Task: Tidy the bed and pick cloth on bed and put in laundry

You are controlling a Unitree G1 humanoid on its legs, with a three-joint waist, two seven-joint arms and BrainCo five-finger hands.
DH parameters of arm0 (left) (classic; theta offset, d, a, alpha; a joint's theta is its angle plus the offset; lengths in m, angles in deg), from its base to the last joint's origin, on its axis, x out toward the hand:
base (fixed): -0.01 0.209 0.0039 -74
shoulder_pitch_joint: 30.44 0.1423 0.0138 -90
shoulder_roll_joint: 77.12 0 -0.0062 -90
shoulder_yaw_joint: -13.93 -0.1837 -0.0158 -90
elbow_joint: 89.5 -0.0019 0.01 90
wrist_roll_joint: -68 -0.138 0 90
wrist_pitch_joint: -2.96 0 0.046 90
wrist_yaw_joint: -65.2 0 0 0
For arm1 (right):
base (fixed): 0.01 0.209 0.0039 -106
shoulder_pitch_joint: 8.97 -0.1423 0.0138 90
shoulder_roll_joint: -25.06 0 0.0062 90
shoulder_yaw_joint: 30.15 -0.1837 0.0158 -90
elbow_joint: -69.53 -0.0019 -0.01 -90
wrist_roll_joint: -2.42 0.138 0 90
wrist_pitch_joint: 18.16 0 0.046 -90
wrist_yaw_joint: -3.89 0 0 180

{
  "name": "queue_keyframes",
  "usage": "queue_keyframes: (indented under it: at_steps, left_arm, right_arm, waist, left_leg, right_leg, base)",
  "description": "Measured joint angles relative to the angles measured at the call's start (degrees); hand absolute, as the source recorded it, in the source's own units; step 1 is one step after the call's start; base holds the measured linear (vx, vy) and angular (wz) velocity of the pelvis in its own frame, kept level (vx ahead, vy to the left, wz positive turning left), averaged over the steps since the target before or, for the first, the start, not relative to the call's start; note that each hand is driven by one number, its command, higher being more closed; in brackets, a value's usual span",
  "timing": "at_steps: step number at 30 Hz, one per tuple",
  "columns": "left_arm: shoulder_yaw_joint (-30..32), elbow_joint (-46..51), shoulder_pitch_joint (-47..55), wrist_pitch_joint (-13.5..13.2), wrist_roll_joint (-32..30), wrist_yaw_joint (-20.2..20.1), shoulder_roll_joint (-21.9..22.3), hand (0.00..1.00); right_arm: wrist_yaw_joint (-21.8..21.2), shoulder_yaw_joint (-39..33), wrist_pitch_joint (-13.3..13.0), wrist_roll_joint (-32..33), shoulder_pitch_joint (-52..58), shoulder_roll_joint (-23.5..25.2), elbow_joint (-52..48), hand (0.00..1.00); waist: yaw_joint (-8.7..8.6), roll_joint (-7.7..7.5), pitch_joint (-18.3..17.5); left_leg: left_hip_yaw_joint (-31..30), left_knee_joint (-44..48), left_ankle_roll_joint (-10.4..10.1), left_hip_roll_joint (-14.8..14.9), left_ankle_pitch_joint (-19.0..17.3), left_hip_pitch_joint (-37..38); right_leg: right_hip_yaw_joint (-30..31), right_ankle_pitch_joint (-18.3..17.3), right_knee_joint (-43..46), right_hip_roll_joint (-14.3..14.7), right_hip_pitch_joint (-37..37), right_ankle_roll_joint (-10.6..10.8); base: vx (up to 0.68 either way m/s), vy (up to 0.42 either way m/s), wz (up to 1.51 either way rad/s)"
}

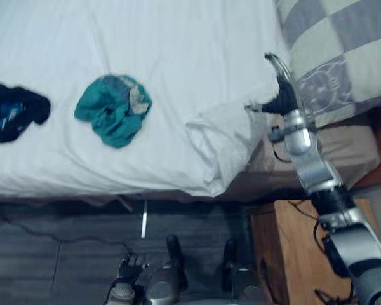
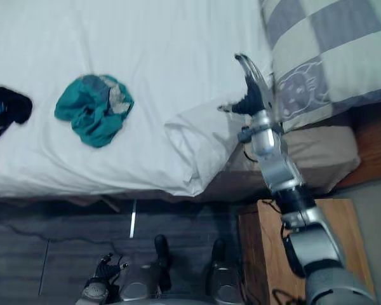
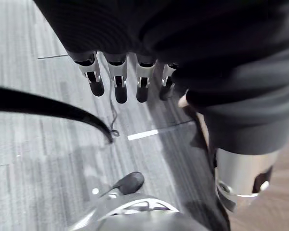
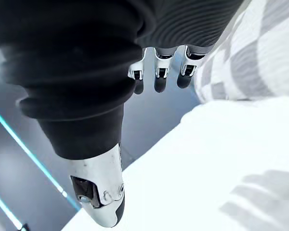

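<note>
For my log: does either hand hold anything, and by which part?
Nothing is held. The right hand is open beside the folded white bedsheet corner; the left hand hangs open.

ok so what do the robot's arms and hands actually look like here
The right arm is made of rounded silver-grey segments with black sections between them. The right hand and the left hand look alike: a dark ribbed cover over the back and wrist, slim silver fingers ending in dark tips, and a silver thumb set apart from them.
</note>
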Motion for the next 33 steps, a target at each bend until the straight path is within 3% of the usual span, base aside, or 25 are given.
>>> queue_keyframes:
  at_steps: [4,6,7,12,17,22,26,27,31,33]
  left_arm:
    - [-0.74,0.13,-0.55,-0.11,1.11,0.53,-0.01,0.00]
    - [-2.19,0.23,-1.03,-0.57,1.38,1.47,0.01,0.00]
    - [-2.61,0.03,-1.35,-1.01,1.97,1.70,0.11,0.00]
    - [-5.86,-0.10,-3.04,-1.31,2.96,2.66,0.29,0.00]
    - [-7.49,-0.59,-3.87,-1.21,3.75,3.08,0.17,0.00]
    - [-8.12,-0.46,-3.98,-1.04,4.52,3.76,-0.13,0.00]
    - [-7.85,1.33,-3.63,-0.88,4.50,3.67,-0.27,0.00]
    - [-7.78,2.08,-3.62,-0.87,4.48,3.60,-0.36,0.00]
    - [-5.95,2.71,-3.57,-0.55,3.81,2.23,-0.31,0.00]
    - [-5.54,2.53,-3.50,0.43,3.18,1.10,-0.74,0.00]
  right_arm:
    - [-0.61,3.46,-0.04,-0.05,-8.59,-0.05,6.13,0.00]
    - [-0.54,3.65,0.04,-0.12,-9.89,-0.03,9.39,0.00]
    - [-0.53,3.72,0.11,-0.22,-9.93,0.39,11.94,1.00]
    - [-0.37,4.12,1.17,-2.22,-10.48,0.58,24.75,1.00]
    - [0.57,2.53,1.10,-4.10,-13.03,0.34,30.46,1.00]
    - [0.64,-0.33,1.33,-4.43,-12.02,0.37,30.24,1.00]
    - [1.11,-6.50,2.63,-3.90,-3.33,0.53,19.33,1.00]
    - [1.62,-9.16,3.07,-3.69,0.87,0.83,14.89,0.00]
    - [2.90,-17.50,3.54,-1.94,14.63,5.58,4.28,0.00]
    - [3.38,-21.28,3.54,-0.83,21.78,8.69,2.89,0.00]
  waist:
    - [1.77,0.93,4.16]
    - [3.09,1.62,4.54]
    - [3.65,1.94,4.73]
    - [5.50,3.59,5.62]
    - [5.32,4.37,6.04]
    - [4.61,4.20,6.12]
    - [2.73,3.72,6.40]
    - [2.08,3.42,6.33]
    - [-0.84,1.36,4.68]
    - [-2.14,0.02,2.02]
  left_leg:
    - [-2.34,0.78,0.14,0.25,1.19,-3.47]
    - [-3.73,0.74,0.12,0.21,1.88,-5.72]
    - [-4.71,0.74,0.16,0.18,2.17,-6.76]
    - [-6.84,0.72,0.22,-0.10,3.05,-9.19]
    - [-6.68,0.51,0.26,-0.55,3.19,-8.96]
    - [-4.95,-1.72,0.32,-0.76,4.21,-6.68]
    - [-2.54,-1.82,0.43,-0.90,4.06,-3.55]
    - [-1.97,-1.85,0.48,-0.86,3.94,-2.64]
    - [-0.66,-1.85,-0.28,-0.82,3.32,-1.19]
    - [0.59,-1.82,-0.56,-0.54,2.90,-0.89]
  right_leg:
    - [-1.41,0.07,0.98,0.10,-2.32,-0.11]
    - [-2.80,0.07,1.26,0.03,-3.93,-0.13]
    - [-3.19,0.03,1.53,-0.01,-4.57,-0.20]
    - [-3.46,-0.14,2.84,-0.38,-6.50,-0.31]
    - [-3.00,-0.53,4.06,-0.94,-7.00,-0.12]
    - [-1.28,-0.55,4.48,-1.23,-6.79,-0.05]
    - [1.10,0.43,2.64,-1.23,-4.22,0.78]
    - [1.56,0.73,1.93,-1.08,-3.30,0.94]
    - [3.40,1.45,-0.36,-0.45,-1.93,1.62]
    - [4.83,2.25,-1.53,-0.03,-1.92,1.34]
  base:
    - [-0.03,-0.001,0.27]
    - [0.01,0.004,0.38]
    - [0.03,0.009,0.37]
    - [0.01,0.020,0.26]
    - [-0.01,0.007,-0.01]
    - [0.00,0.003,-0.13]
    - [0.04,-0.008,-0.29]
    - [0.04,-0.007,-0.23]
    - [0.05,-0.017,-0.26]
    - [0.08,-0.043,-0.40]
